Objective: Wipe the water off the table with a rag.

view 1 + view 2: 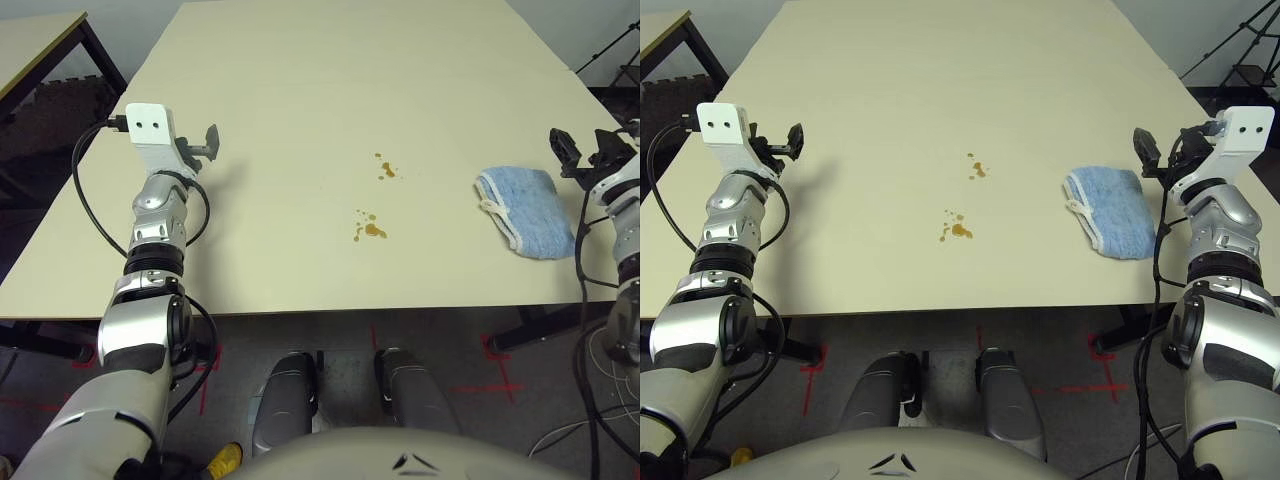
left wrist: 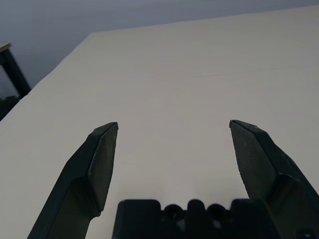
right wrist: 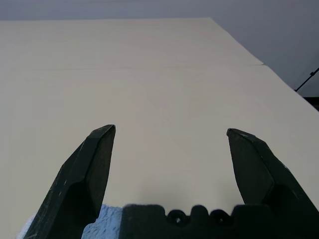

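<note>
1. On the pale beige tabletop (image 1: pixel 300 60), left eye view: lies bunched, near the right gripper (image 1: pixel 585 160), a light blue terry rag (image 1: pixel 535 212); looks light, soft; pinch its thick middle. Amber-brown liquid splotches (image 1: pixel 372 230) sit apart, toward centre; nothing blocks.
2. Left wrist view: fingers spread, empty (image 2: pixel 174 124).
3. Right wrist view: likewise spread, empty.

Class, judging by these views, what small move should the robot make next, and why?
Probably ease the right gripper toward the rag and lower it there: its fingers stand open with nothing between them, the rag lies just beside it, and the brown drops remain unwiped on the table.
</note>
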`<state>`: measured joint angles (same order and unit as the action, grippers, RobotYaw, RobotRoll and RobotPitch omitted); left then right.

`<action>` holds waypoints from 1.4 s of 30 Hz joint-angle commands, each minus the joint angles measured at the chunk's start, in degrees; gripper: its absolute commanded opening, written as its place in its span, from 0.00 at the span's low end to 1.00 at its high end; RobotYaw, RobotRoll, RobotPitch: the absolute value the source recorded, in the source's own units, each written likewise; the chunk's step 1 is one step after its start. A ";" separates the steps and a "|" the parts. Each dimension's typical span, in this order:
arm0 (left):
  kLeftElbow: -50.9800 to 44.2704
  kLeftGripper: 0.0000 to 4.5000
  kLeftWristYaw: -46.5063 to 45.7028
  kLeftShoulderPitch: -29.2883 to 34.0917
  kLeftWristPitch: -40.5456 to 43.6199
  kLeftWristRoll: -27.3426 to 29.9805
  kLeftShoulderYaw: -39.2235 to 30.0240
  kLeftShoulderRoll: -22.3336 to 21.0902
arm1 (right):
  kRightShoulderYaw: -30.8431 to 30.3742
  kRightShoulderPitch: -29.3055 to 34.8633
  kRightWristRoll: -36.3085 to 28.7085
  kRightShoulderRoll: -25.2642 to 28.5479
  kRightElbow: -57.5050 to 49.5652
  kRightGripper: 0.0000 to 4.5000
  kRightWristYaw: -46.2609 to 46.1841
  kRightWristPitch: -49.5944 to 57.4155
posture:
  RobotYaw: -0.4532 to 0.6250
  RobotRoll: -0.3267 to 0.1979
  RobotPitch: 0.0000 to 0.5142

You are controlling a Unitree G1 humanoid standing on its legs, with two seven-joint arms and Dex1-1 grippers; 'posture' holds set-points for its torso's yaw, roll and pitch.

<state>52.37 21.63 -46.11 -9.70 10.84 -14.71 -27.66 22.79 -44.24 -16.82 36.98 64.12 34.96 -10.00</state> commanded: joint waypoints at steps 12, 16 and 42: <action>-22.08 1.00 36.78 9.43 17.79 9.84 7.10 -2.36 | -0.11 0.28 0.12 -0.33 -1.37 0.99 0.12 0.90 | 0.32 0.62 0.26; -26.01 1.00 43.78 11.01 22.56 10.84 10.42 -2.66 | 0.03 0.02 0.15 0.51 -1.08 0.99 0.18 1.11 | 0.31 0.62 0.27; -20.35 1.00 44.31 7.28 16.79 6.63 13.09 -0.95 | -4.52 6.27 -0.23 7.28 -10.32 0.99 13.70 33.26 | 0.29 0.62 0.23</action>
<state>30.84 66.12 -38.14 7.67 18.13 -1.76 -28.60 18.98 -38.98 -17.10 44.50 55.16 48.19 21.86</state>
